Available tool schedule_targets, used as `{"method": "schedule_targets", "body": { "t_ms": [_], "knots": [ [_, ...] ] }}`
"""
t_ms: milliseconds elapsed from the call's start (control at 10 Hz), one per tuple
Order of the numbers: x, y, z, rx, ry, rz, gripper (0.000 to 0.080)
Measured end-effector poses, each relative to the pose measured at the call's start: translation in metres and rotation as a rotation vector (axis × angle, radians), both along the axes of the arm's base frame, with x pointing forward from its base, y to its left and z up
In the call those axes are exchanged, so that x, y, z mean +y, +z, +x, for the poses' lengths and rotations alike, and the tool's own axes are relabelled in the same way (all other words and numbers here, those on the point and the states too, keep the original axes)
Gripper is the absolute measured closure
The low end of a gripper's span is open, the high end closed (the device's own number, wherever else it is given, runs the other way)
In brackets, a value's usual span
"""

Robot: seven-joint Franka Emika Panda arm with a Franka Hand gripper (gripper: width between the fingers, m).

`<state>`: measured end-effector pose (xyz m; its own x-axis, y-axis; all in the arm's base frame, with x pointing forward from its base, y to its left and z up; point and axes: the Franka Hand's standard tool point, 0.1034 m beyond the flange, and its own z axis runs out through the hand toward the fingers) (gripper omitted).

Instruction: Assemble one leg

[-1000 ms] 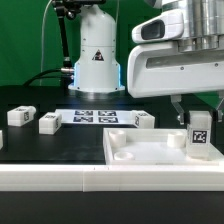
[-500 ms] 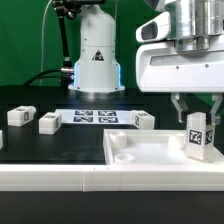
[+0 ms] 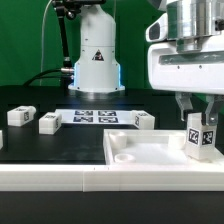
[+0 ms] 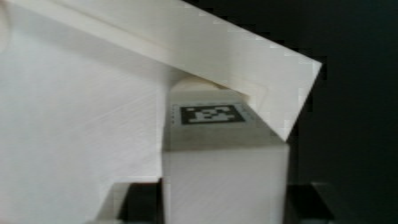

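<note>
A white leg (image 3: 201, 142) with black-and-white tags stands upright in the corner of the large white tray-like panel (image 3: 150, 165) at the exterior view's right. My gripper (image 3: 200, 126) comes down from above, its two dark fingers one on each side of the leg's upper part. In the wrist view the leg (image 4: 222, 160) fills the gap between the dark fingers (image 4: 146, 203), which lie against its sides, and the panel (image 4: 89, 110) lies beneath. The gripper is shut on the leg.
Three more loose white legs lie on the black table: one (image 3: 18, 116) and another (image 3: 48, 123) at the exterior view's left, a third (image 3: 142, 120) behind the panel. The marker board (image 3: 95, 117) lies in front of the arm's base (image 3: 97, 60).
My gripper has turned in place with the leg. Its fingers still flank the leg, which now shows two tagged faces instead of one.
</note>
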<state>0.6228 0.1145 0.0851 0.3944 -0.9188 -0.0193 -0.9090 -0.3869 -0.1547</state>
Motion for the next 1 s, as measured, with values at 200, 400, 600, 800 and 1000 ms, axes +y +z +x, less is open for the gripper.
{"method": "schedule_targets", "body": {
  "t_ms": [200,400,600,800,1000],
  "knots": [
    [-0.004,0.001,0.001,0.005,0.131,-0.016,0.0257],
    [-0.006,0.002,0.003,0.019,0.304,-0.034,0.0169],
    [0.001,0.0,0.001,0.037,0.521,-0.071,0.0153],
    [0.007,-0.003,0.002,0.115,0.775,-0.117,0.015],
    [0.009,-0.005,0.005,0.135,0.926,-0.13,0.015]
  ]
}}
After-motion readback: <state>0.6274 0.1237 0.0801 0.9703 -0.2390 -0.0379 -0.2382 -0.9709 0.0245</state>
